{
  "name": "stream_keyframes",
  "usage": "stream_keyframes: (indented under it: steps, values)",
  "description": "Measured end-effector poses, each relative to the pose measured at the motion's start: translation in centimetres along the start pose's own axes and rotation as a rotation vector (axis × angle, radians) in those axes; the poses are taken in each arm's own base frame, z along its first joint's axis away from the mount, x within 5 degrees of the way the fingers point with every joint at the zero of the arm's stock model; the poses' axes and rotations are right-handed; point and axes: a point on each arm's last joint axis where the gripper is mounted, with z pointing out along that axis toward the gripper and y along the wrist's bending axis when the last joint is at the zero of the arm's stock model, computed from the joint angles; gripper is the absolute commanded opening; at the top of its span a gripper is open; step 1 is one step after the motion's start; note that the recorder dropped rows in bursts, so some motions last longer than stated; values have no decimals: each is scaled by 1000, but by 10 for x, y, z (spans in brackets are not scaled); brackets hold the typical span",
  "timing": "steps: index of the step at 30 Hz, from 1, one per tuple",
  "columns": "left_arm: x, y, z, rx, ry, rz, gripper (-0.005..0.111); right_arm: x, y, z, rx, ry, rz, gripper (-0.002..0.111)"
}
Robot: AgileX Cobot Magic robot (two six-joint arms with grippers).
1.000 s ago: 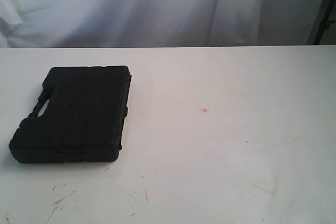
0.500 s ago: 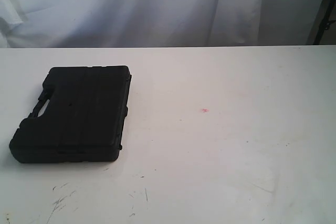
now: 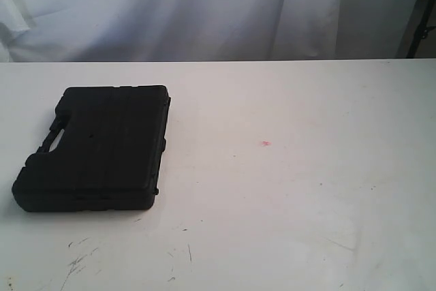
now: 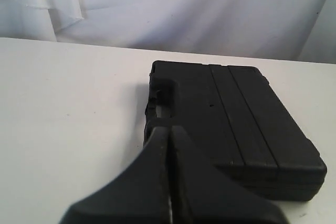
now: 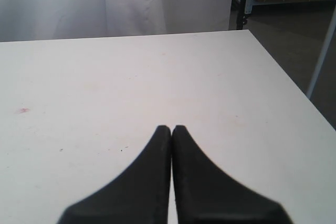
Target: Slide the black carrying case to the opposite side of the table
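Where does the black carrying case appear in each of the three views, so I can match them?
Exterior view: the black carrying case lies flat on the left part of the table.
Left wrist view: it lies just past the left gripper, jaws shut, handle side nearest.
Right wrist view: not in it.
Shared landmark: the white curtain behind the table, in all three views.

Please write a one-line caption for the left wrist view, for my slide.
Left gripper, fingers shut, aimed at the handle end of the black carrying case lying flat on the white table.
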Motion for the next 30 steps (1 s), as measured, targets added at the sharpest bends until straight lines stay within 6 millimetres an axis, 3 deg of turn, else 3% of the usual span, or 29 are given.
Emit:
stream_keyframes:
  steps: [30]
  values:
    - [5, 6, -12, -94, -22, 13, 0, 0, 0, 0, 0, 0, 0, 0]
